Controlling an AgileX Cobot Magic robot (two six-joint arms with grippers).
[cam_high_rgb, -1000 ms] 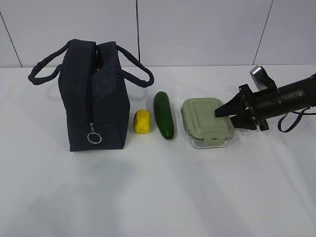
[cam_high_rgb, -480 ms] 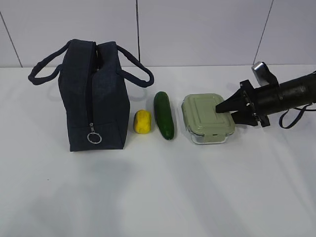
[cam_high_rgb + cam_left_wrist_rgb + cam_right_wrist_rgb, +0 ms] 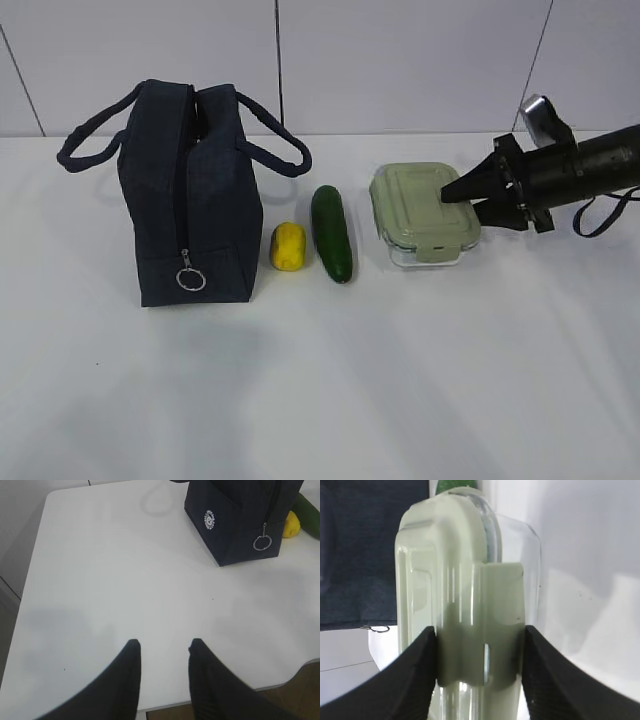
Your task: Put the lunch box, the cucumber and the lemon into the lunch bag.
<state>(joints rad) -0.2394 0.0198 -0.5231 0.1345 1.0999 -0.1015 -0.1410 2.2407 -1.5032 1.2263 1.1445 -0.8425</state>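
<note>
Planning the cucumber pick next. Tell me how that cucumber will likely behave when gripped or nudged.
The cucumber looks round in section and lies loose on the table, so a sideways nudge would probably roll it toward the lemon or the lunch box. Its skin looks smooth and glossy, so it may slip in the pads. It appears straight and thick, likely stiff rather than floppy.

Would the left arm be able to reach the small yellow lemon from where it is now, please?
Probably not directly: the dark navy fabric lunch bag stands between the left gripper and the small yellow lemon, so it would have to go around or over.
</note>
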